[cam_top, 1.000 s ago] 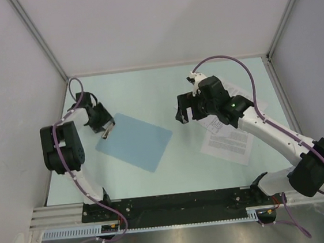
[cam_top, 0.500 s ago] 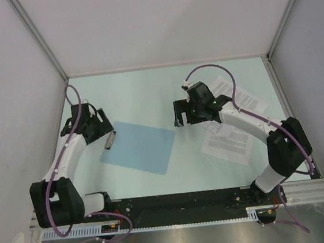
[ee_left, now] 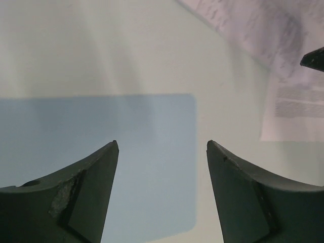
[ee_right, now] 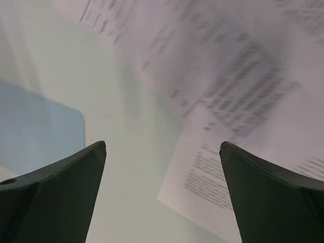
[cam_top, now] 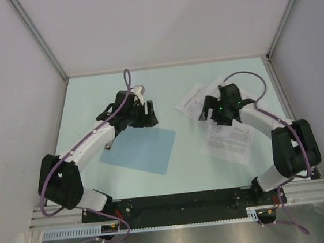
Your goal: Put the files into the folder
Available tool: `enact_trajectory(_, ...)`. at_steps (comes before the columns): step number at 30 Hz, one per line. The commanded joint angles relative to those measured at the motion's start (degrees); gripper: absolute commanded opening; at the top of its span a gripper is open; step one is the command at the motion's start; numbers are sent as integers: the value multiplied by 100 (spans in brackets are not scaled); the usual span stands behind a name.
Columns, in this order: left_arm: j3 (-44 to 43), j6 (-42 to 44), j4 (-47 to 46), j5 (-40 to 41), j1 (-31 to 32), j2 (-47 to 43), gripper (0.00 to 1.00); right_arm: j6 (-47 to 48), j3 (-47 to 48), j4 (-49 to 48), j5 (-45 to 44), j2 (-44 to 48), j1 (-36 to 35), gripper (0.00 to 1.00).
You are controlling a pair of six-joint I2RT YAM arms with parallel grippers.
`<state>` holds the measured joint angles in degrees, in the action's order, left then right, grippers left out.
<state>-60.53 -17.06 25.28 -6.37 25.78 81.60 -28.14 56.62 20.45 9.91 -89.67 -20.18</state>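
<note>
Top external, left tool (cam_top: 148,118) wide, moved to folder (cam_top: 145,153), right tool (cam_top: 205,112) wide, now above files (cam_top: 230,143).

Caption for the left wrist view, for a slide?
Open left gripper over the blue folder, files lying at frame right.

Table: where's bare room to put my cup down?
Free: the table along its far edge, behind both arms, and the near strip between the folder and the arm bases. Crowded: the right side, where the files lie under the right gripper.
</note>
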Motion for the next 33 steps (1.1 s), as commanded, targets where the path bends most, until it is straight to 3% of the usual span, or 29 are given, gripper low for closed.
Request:
enact_trajectory(1,-414,-1079,-1841,-874,531,531,75,-543,-546,-366,222,949,1024,100)
enact_trajectory(4,-906,-1256,-1589,-752,857,1120,72,-465,-792,-103,11,1249,1429,98)
enact_trajectory(7,-1408,-1151,-956,-664,1069,1411,69,-211,-1039,152,-137,1566,1605,86)
enact_trajectory(11,-1190,-853,-577,-234,1131,921,69,-481,-1504,373,-525,2135,1964,84)
enact_trajectory(17,-636,-623,-453,-22,1131,102,70,-860,-1909,-31,-569,2437,3212,81)
enact_trajectory(20,-425,-824,-892,-284,1131,-48,72,-502,-1804,-408,-385,2244,3494,84)
enact_trajectory(24,-529,-1562,-1919,-1276,1192,478,70,-157,-1313,-559,-972,1770,3477,100)
enact_trajectory(30,-1609,-2222,-3203,-1367,1728,2007,70,238,-434,-972,-771,645,3864,100)
enact_trajectory(33,-2582,-2538,-3685,-1279,1948,2964,70,493,-144,-1227,-754,266,3890,100)
